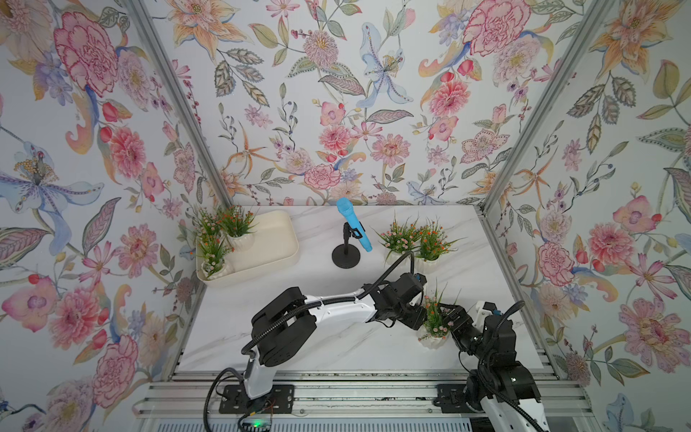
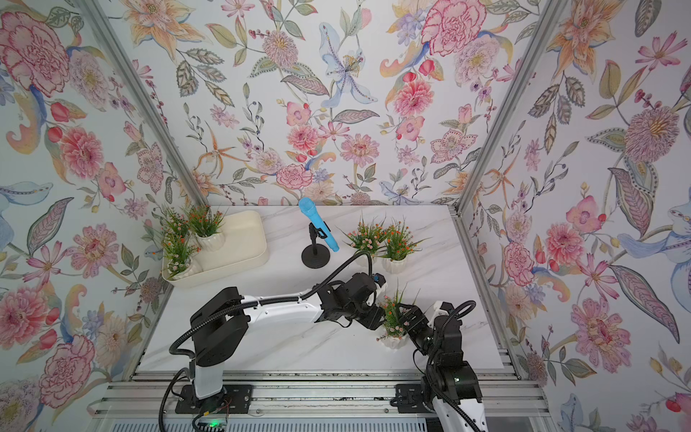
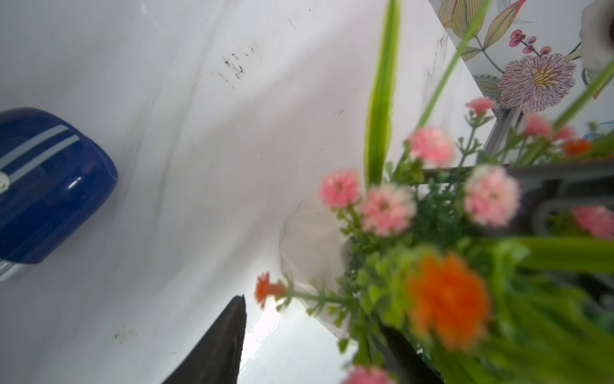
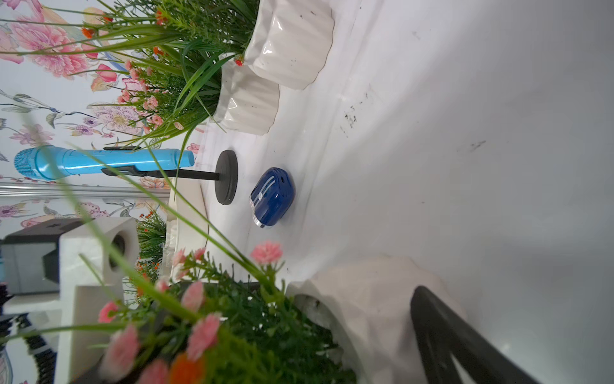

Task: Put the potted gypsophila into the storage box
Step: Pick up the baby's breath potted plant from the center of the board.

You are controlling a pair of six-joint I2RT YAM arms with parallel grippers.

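- In both top views the near plant (image 1: 435, 318) stands on the counter (image 1: 299, 336). It is on the robot's side of the mic (image 1: 353, 224) and to its right, flanked closely by the left hand (image 1: 422, 323) and the right hand (image 1: 451, 319).
- Count from the top views: six plants, one box, one mic. Three plants (image 1: 237, 222) stand in the box (image 1: 278, 239) left of the mic. Two (image 1: 400, 235) sit just right of the mic, and the sixth is the near plant.
- The near plant is upright, pot down and leaves up, so its long axis is vertical.
- Left wrist view: the left hand's fingers (image 3: 229, 342) stand about half apart with sprigs of the near plant (image 3: 445, 299) among them. I cannot tell whether they pinch anything.
- Right wrist view: the right hand is spread wide around the near plant and not closed on it. One finger (image 4: 442, 332) is just beside the pot, and leaves hide the other.
- A dark blue object (image 4: 272, 196) lies on the counter near the mic's base.
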